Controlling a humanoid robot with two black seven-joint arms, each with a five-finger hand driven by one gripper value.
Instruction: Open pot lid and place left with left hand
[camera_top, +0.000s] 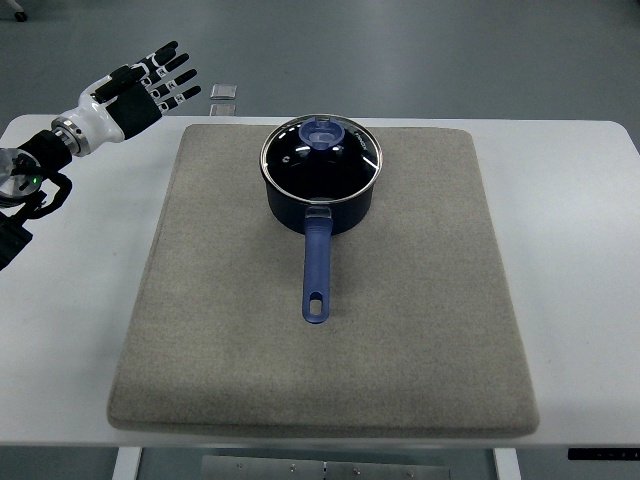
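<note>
**Operator:** Top view shows me the round glass pot lid with a steel rim and blue knob (321, 152), seated flat on the dark blue saucepan (320, 205). The pan sits toward the far middle of the grey felt mat (420, 330), its long blue handle (316, 275) pointing back at me.

**Spotter:** Where's your working hand?

**Operator:** My black-and-white left hand (148, 88) hovers over the far left corner of the white table (570, 250), well apart from the pot. Its fingers are spread wide and hold nothing. I judge the reach hasn't begun; the lid is still on.

**Spotter:** Why does the layout suit you?

**Operator:** The handle faces me, so it stays out of the arm's path, and there's bare mat left of the pan to set the lid down. The mat should keep things from sliding.

**Spotter:** Anything you can't read?

**Operator:** My right arm isn't visible at all. A small silvery square (224, 93) lies beyond the table edge; I can't identify it. Reflections on the glass hide whatever's inside the pan.
</note>
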